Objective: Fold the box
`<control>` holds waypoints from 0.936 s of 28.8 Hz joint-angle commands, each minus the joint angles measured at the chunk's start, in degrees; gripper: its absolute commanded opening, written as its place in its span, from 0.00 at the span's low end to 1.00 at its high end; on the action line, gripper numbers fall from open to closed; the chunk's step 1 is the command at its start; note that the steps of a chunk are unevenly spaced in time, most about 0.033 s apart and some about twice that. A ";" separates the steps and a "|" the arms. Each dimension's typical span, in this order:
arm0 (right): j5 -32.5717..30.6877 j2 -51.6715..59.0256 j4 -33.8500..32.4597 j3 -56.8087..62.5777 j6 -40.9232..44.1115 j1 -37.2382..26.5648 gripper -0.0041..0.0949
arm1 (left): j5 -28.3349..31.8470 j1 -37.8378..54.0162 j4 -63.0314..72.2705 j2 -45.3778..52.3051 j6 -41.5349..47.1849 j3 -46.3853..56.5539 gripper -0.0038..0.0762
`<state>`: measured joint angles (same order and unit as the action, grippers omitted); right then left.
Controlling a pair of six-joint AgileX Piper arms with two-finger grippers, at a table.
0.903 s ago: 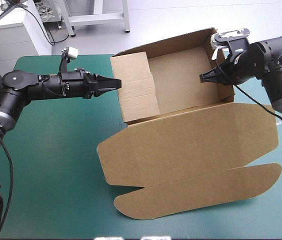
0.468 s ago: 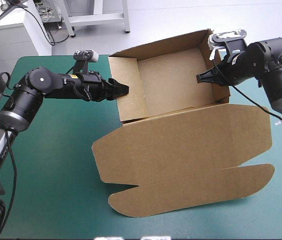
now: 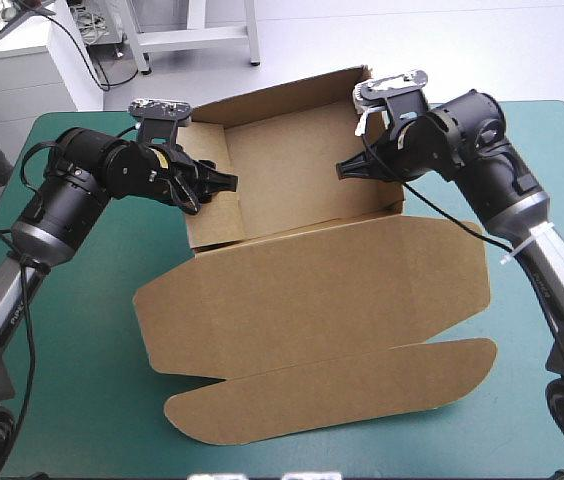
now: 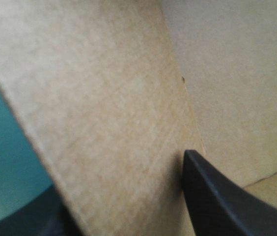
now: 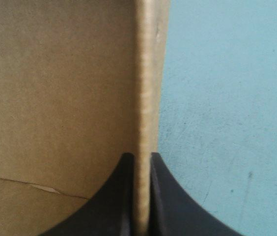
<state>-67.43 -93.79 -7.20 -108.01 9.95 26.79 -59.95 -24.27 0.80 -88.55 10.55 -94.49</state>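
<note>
Brown box (image 3: 312, 290) slid left (matte corrugated board).

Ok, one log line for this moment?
box: open tray, lid flat | left gripper: part open around box wall, left side | right gripper: shut on box, right side

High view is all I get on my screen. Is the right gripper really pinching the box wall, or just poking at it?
Observer: Pinching. In the right wrist view the right gripper is almost shut, and the top edge of the wall of the box stands squeezed between its two fingers.
Operator: And the left gripper? From up here it just looks stuck to the other wall.
Observer: The left wrist view shows the left gripper has that wall between its fingers. One black finger is inside the box and the other is a dark shape on the outer side.
</note>
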 commanded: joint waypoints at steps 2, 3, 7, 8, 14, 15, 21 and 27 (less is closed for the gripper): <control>6.87 1.36 4.00 -1.64 1.20 3.41 0.03 | 0.73 -1.49 -3.04 0.45 3.91 -2.79 0.40; 7.39 1.03 4.00 -1.64 1.61 3.92 0.03 | 0.59 -1.49 -3.45 0.15 4.23 -2.79 0.36; 8.26 -0.31 4.13 -1.64 2.92 4.26 0.03 | 0.57 -1.49 -3.45 -1.19 4.23 -2.79 0.14; 8.26 -1.00 4.13 -1.64 3.17 4.26 0.03 | 0.72 -1.49 -3.45 -1.33 4.27 -2.79 0.06; 9.22 -4.25 3.09 -1.64 3.17 4.07 0.03 | 4.01 -1.49 -3.47 -3.67 4.70 -3.30 0.04; 9.23 -5.16 1.98 -1.64 3.47 3.94 0.03 | 4.31 -1.49 -3.47 -4.37 4.70 -3.30 0.04; 9.20 -10.54 4.30 -1.64 3.45 -0.77 0.03 | 5.67 -1.28 -5.98 -10.15 5.62 -3.30 0.04; 10.00 -15.76 9.63 -1.64 -0.06 -6.85 0.03 | 8.06 1.70 -4.10 -15.85 5.77 -3.30 0.04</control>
<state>-62.76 -110.95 -2.74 -107.79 11.93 21.55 -55.54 -23.09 -6.25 -105.18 17.84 -95.77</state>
